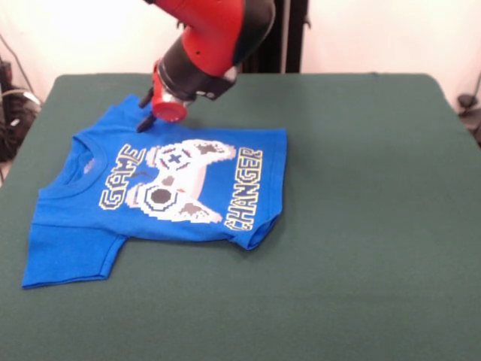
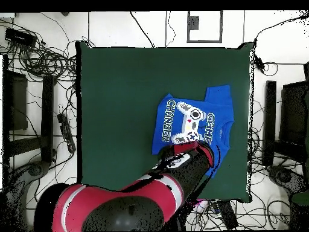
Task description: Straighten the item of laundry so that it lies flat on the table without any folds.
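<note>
The bright blue T-shirt (image 1: 180, 188) lies print side up on the left part of the dark green table (image 1: 361, 188), collar to the left. Its near sleeve is spread out. The hem's near corner curls under a little. My gripper (image 1: 144, 122) is down at the shirt's far edge by the far sleeve, which the arm hides. In the overhead view the shirt (image 2: 193, 118) lies near the table's (image 2: 114, 109) right edge, and the red and black arm (image 2: 181, 172) covers its bottom part and the gripper.
Cables (image 1: 11, 105) lie off the table's left edge. A black stand (image 1: 470, 101) is at the far right. In the overhead view, cables and equipment (image 2: 36, 60) ring the table.
</note>
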